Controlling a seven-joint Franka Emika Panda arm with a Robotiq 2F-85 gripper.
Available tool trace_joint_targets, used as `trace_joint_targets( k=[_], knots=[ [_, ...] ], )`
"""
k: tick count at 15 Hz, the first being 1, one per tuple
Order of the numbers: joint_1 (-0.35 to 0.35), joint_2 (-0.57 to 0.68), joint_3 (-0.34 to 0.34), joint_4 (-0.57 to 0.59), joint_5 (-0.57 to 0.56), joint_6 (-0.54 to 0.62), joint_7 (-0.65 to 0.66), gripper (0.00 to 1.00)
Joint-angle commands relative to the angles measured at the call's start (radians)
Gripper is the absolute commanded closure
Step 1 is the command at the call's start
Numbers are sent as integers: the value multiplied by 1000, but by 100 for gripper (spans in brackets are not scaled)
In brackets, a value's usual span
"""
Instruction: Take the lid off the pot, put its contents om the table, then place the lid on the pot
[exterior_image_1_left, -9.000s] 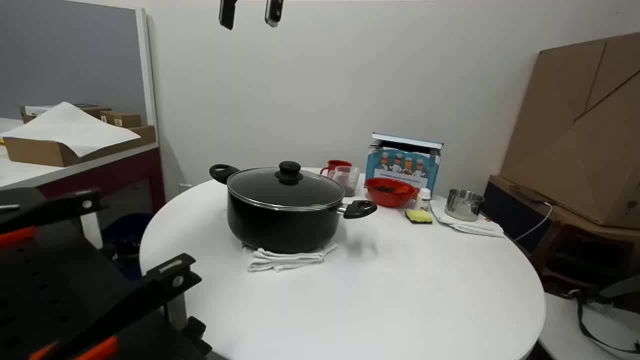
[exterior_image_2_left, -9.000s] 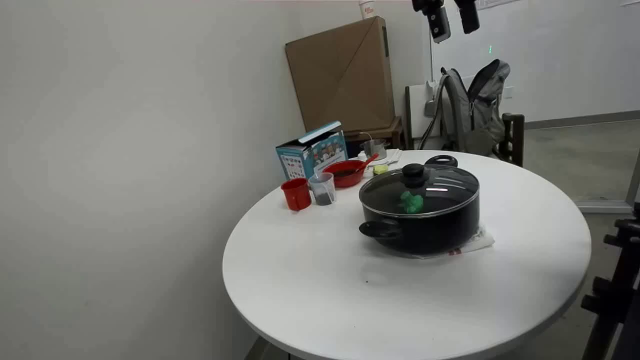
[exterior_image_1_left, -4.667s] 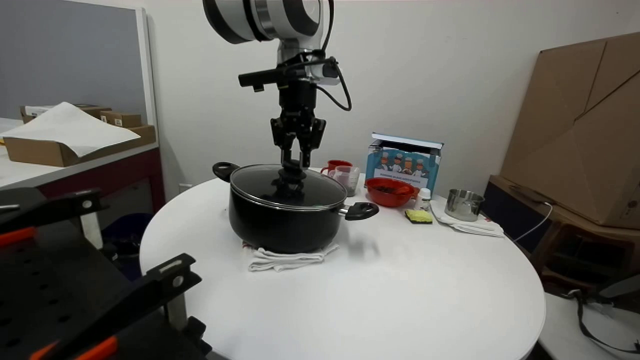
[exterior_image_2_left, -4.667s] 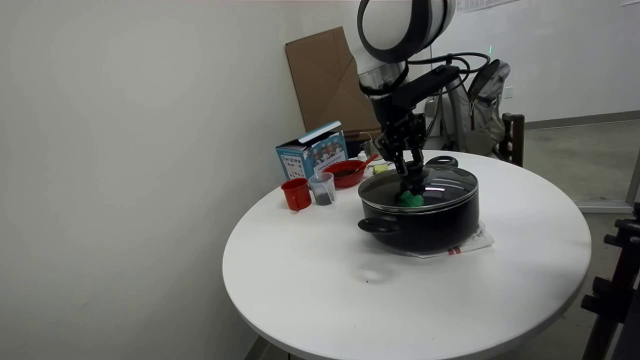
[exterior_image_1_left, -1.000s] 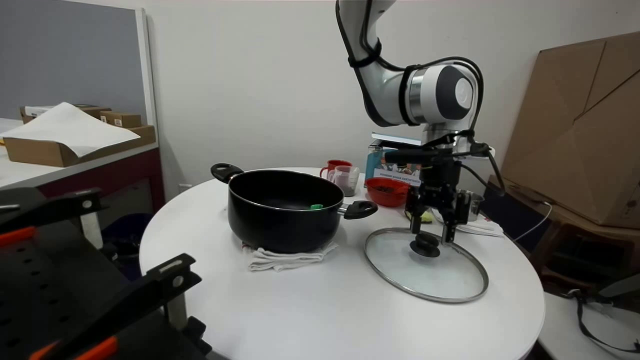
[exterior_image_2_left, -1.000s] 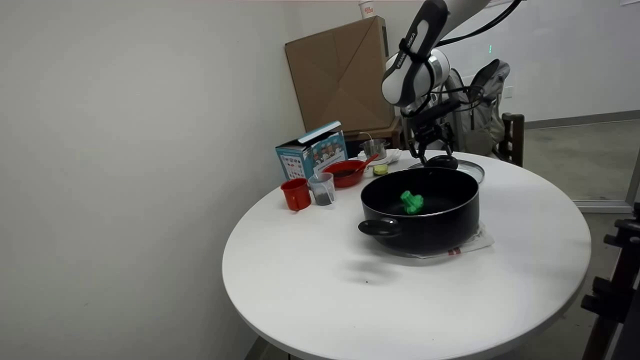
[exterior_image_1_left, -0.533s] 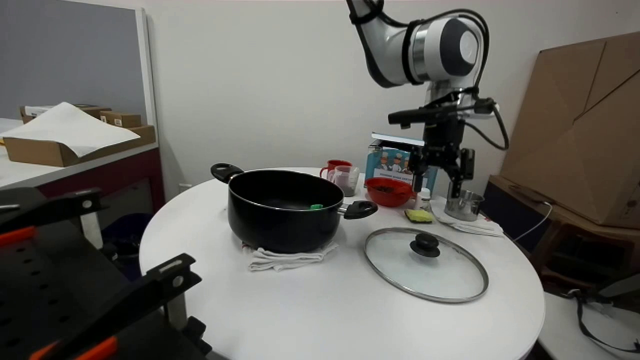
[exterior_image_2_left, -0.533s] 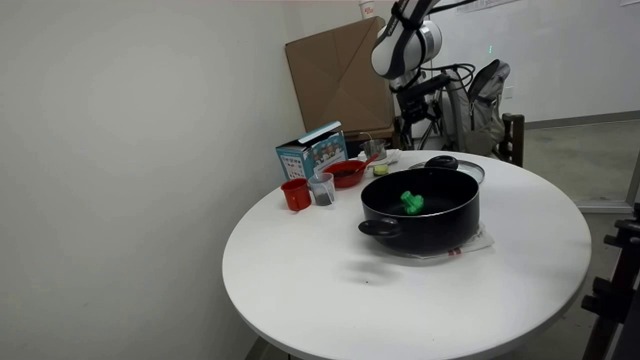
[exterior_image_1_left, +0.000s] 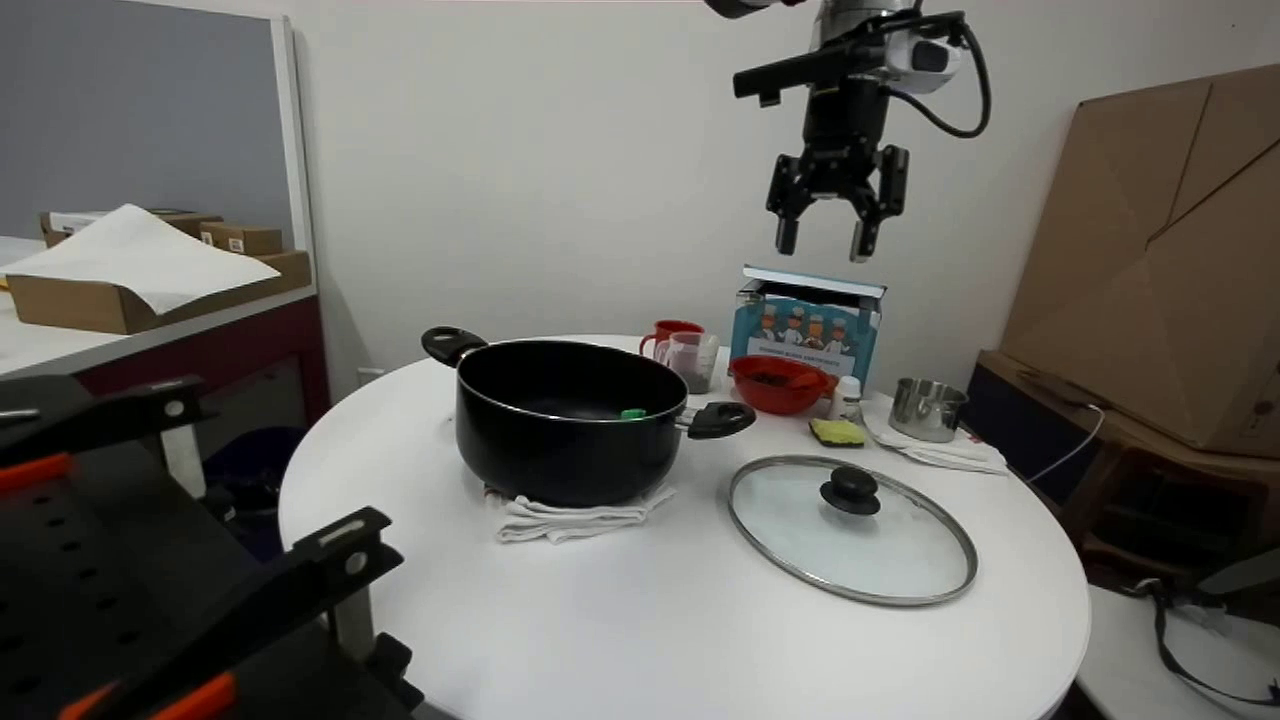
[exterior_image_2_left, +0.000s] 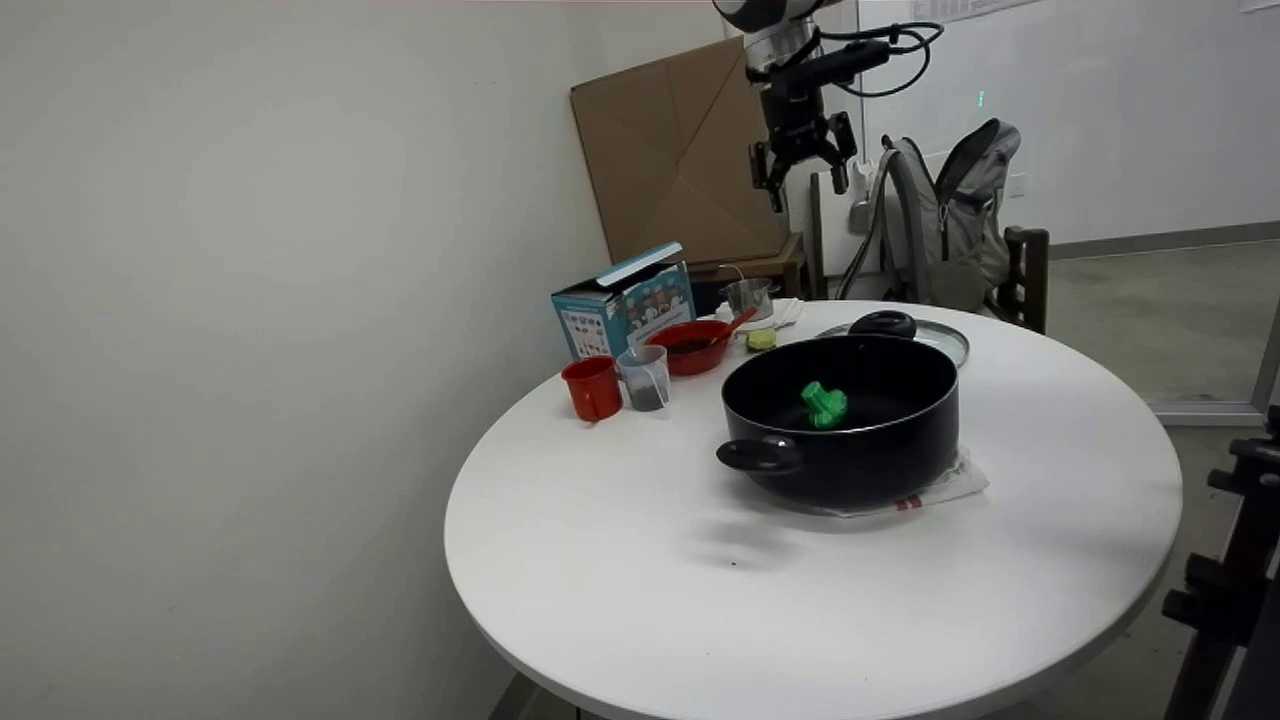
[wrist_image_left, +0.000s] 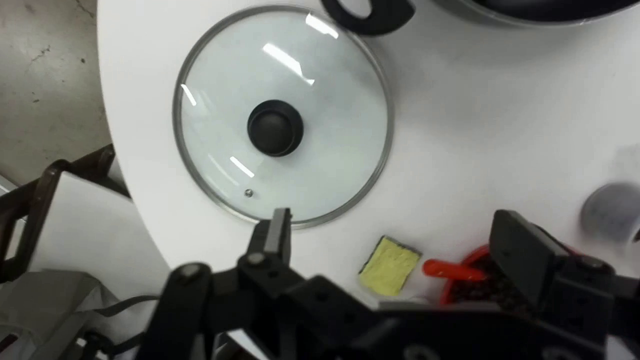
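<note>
The black pot (exterior_image_1_left: 570, 460) stands uncovered on the white table (exterior_image_1_left: 700, 640), on a folded cloth. Inside it lies a green knobbly item (exterior_image_2_left: 824, 406), of which only a bit shows over the rim in an exterior view (exterior_image_1_left: 633, 413). The glass lid (exterior_image_1_left: 860, 545) rests flat on the table beside the pot, black knob (wrist_image_left: 275, 128) upward. High above the table, my gripper (exterior_image_1_left: 825, 243) is open with nothing between its fingers. In the wrist view, the gripper (wrist_image_left: 393, 218) has its fingers spread wide, and the lid lies below, beyond the fingertips.
Near the table's wall side stand a red bowl (exterior_image_1_left: 782, 392) with a red spoon, a yellow sponge (exterior_image_1_left: 838, 432), a small white bottle (exterior_image_1_left: 846, 397), a steel cup (exterior_image_1_left: 928, 412), a red mug (exterior_image_2_left: 593, 388), a clear measuring cup (exterior_image_2_left: 646, 378) and a blue box (exterior_image_1_left: 805, 325).
The lid went from the pot to the table. My gripper let go of its knob, then rose well above it. Over the last half second it climbed further; pot and lid stayed still.
</note>
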Motion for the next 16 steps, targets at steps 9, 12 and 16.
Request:
trace_joint_targets(
  k=[9, 12, 16],
  knots=[
    [184, -312, 161, -666, -41, 120, -169, 0],
    [236, -292, 163, -757, -83, 251, -128, 0],
    [269, -237, 137, -784, -138, 367, -70, 0]
  ],
)
